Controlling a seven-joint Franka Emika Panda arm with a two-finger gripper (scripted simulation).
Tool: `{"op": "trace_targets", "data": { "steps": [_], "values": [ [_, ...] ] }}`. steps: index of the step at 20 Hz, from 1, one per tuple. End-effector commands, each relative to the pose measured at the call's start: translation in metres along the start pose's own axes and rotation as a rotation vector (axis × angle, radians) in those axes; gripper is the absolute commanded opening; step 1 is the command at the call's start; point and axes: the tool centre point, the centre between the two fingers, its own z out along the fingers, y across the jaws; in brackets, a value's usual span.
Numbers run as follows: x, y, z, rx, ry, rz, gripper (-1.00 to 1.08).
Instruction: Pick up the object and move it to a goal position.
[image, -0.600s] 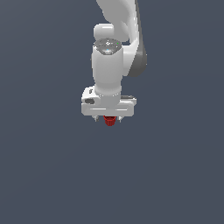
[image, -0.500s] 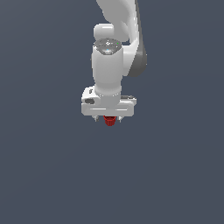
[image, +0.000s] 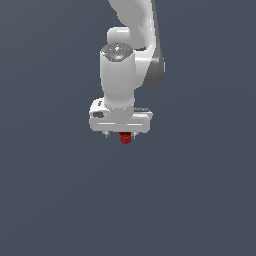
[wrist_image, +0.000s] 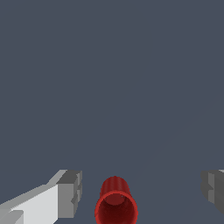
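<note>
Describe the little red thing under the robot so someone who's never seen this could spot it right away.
Find the big white robot arm hanging down against the plain dark grey background. Directly beneath its pincer sits a tiny dark-red stubby cylinder. It is the only coloured thing in view, and the wrist view shows it between the open grey fingers, touching neither.

A plain dark grey-blue ground (image: 60, 200) (flat, unmarked) fills both views.

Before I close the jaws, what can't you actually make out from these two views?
- Exterior view: the white gripper body covers the top of the small dark-red cylinder; fingertips too small to judge.
- Wrist view: the grey finger pads stand apart from the cylinder, whose lower end is cut off by the frame edge.
- No goal marker shows in either view.
</note>
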Motion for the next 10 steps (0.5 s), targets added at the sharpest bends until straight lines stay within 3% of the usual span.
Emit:
{"op": "trace_targets", "data": {
  "steps": [1, 10],
  "values": [
    [-0.0006, 0.0008, 0.0002, 0.001, -0.001, 0.000, 1.00],
    [-0.0043, -0.0002, 0.0044, 0.002, -0.003, -0.004, 1.00]
  ]
}}
